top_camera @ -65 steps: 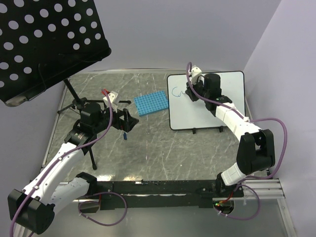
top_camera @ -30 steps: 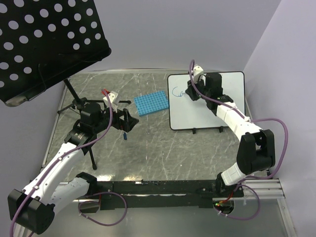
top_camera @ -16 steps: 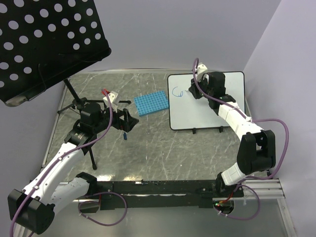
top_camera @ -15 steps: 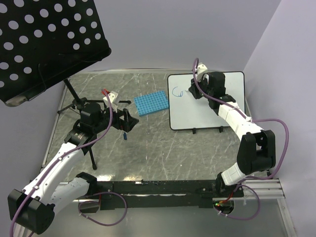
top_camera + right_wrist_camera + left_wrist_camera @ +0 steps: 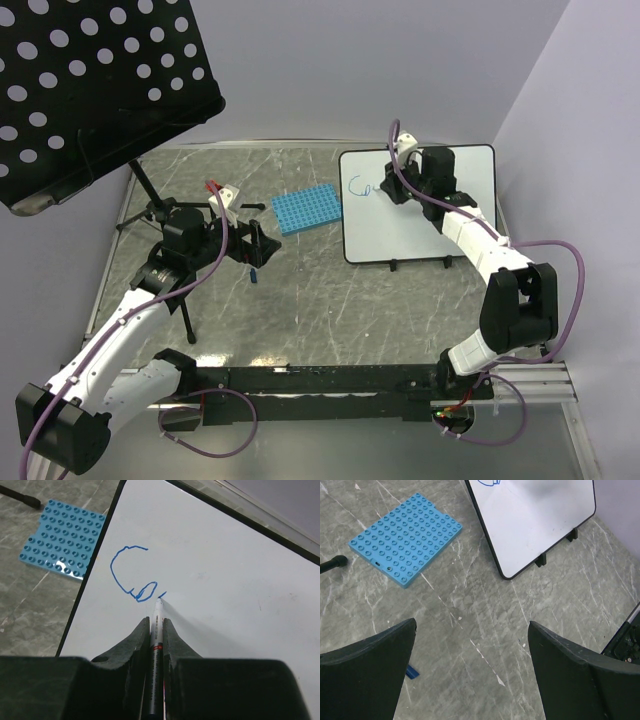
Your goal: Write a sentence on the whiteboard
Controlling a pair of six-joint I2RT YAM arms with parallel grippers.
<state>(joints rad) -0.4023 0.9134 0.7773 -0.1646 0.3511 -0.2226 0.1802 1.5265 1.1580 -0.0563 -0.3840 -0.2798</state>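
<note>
The whiteboard (image 5: 420,215) stands tilted on small black feet at the back right; it also shows in the left wrist view (image 5: 535,520) and the right wrist view (image 5: 235,580). Blue cursive writing (image 5: 132,577), a "C" and an "o" with a short stroke after, sits at its upper left (image 5: 362,187). My right gripper (image 5: 156,622) is shut on a white marker (image 5: 157,630), whose tip touches the board just right of the "o". My left gripper (image 5: 470,645) is open and empty above the table, left of the board (image 5: 258,243).
A blue studded plate (image 5: 305,210) lies left of the whiteboard, also in the left wrist view (image 5: 405,537). A small blue piece (image 5: 255,273) lies on the table by the left gripper. A black perforated music stand (image 5: 90,90) rises at the back left on a tripod.
My right gripper has moved the marker rightward along the board; the writing has grown from a "C" to "Co" with a short stroke. The left arm has not moved.
</note>
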